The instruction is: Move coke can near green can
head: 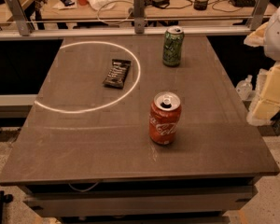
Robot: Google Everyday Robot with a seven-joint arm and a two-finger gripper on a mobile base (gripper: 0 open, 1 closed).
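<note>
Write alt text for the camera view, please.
A red coke can stands on a dark table, well apart from a green can behind it. A dark wrapped bar lies left inside a white circle; the robot's hand is at the picture's right edge, beside the table.

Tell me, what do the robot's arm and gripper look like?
Only a part shows at the picture's right edge, beside the table: the arm is a smooth, rounded, pale grey-white shell, and the gripper below it looks blocky, cream-yellow, with flat faces. No cables or markings can be seen on either.
</note>
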